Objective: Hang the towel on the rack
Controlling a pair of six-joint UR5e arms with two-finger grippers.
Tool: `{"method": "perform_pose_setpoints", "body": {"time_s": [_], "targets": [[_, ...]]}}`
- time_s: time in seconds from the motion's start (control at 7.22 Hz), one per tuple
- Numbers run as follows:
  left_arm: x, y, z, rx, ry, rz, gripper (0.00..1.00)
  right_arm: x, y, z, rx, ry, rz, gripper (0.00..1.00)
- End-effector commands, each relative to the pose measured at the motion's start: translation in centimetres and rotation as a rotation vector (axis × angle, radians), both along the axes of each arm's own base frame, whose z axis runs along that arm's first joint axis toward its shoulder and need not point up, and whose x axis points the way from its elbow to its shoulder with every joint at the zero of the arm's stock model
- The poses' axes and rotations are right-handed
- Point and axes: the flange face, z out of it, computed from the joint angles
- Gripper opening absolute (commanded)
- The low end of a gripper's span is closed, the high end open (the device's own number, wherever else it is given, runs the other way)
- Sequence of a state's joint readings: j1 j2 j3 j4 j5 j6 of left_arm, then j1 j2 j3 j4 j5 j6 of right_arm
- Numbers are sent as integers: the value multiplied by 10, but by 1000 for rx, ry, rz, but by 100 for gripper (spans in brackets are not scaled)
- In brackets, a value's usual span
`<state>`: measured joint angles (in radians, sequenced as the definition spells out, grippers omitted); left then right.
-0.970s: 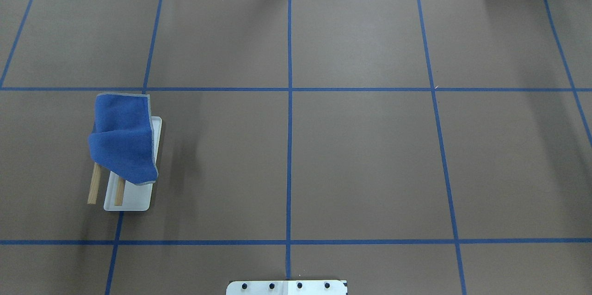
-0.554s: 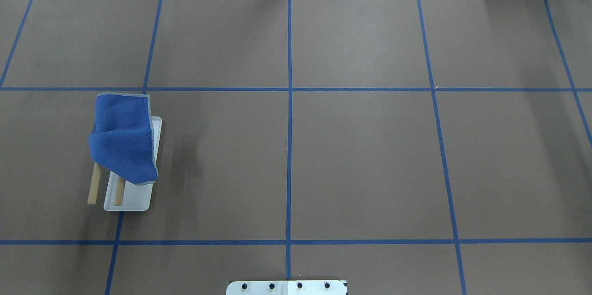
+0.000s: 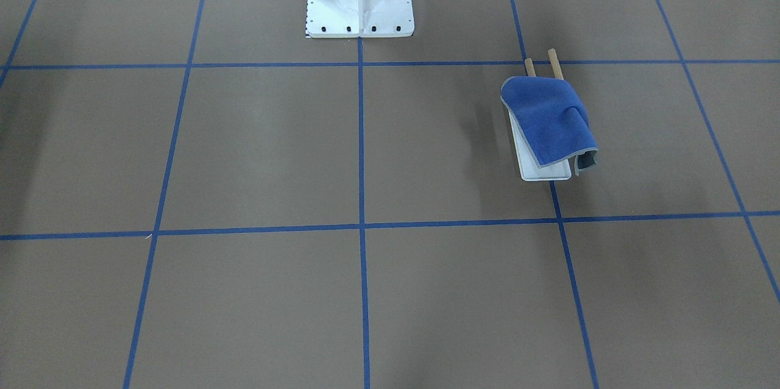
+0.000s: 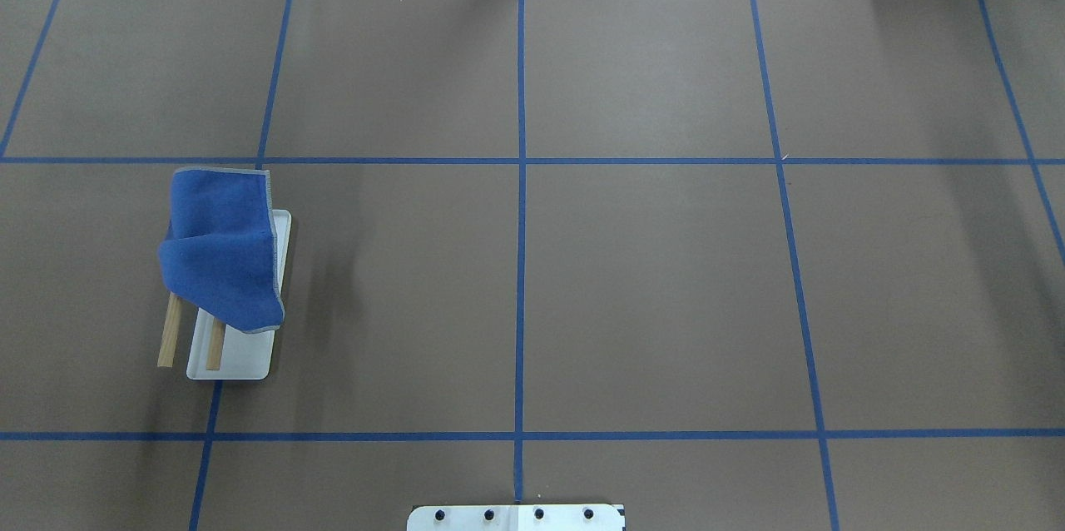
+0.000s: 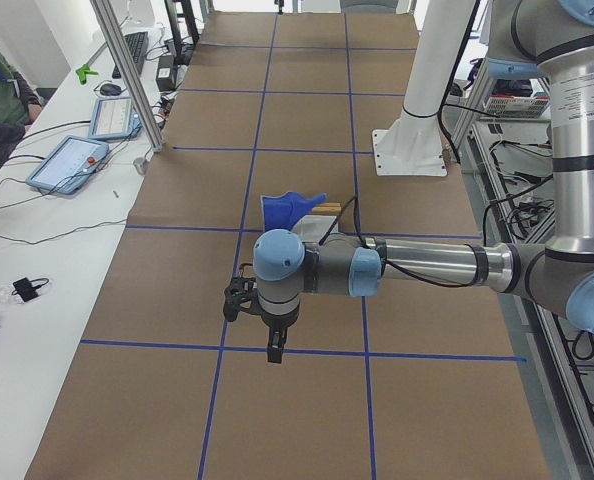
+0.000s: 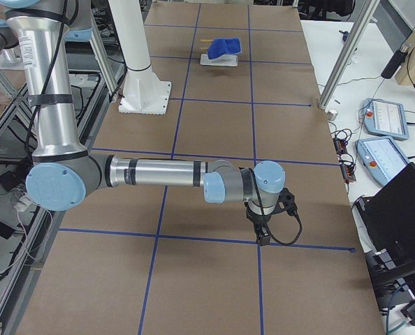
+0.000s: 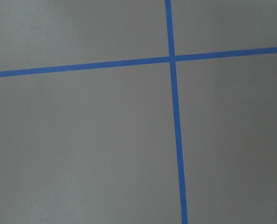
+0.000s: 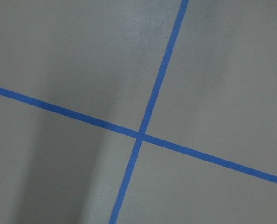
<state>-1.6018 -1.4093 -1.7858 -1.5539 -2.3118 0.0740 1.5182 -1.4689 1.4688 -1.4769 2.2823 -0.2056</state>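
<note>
Nothing moved: towel lies draped over rack; left pincer, right pincer: cannot tell how wide.

Brown paper is covering the table, with blue tape lines crossing it in a grid. A white bench is running along the operators' side, carrying 2 tablets and a black laptop. An aluminium post is standing at its edge. Soft, even light is casting faint shadows on the paper.
</note>
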Motion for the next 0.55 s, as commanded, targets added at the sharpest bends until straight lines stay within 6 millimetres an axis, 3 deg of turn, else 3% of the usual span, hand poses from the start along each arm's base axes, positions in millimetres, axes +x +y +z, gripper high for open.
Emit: {"method": "perform_pose_setpoints", "body": {"time_s": [0.0,0.42], "targets": [[0,0,0,1,0,1,98,-4,3,4,-7,-4,-8,100],[0,0,0,1,0,1,98,-7,3,4,-8,-5,-11,100]]}}
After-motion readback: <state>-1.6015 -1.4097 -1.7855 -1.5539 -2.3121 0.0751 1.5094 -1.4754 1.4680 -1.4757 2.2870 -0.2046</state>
